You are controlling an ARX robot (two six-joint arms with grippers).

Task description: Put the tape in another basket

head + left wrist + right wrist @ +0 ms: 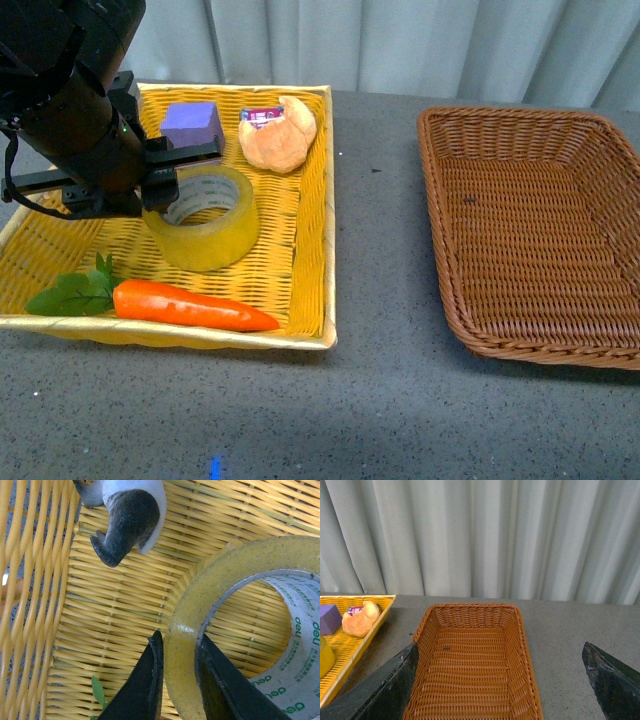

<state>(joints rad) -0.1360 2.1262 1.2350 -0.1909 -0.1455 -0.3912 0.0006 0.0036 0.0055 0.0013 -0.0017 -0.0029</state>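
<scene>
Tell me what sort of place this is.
Probably a robot test bench in a lab, not a kitchen: a grey table backed by a plain pale curtain, with a yellow basket of mixed props, tape, a carrot, a purple block, beside a brown basket.

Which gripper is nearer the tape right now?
Left. The left gripper clamps the wall of the tape inside the yellow basket; the right gripper hangs open, well apart, facing the brown basket.
</scene>
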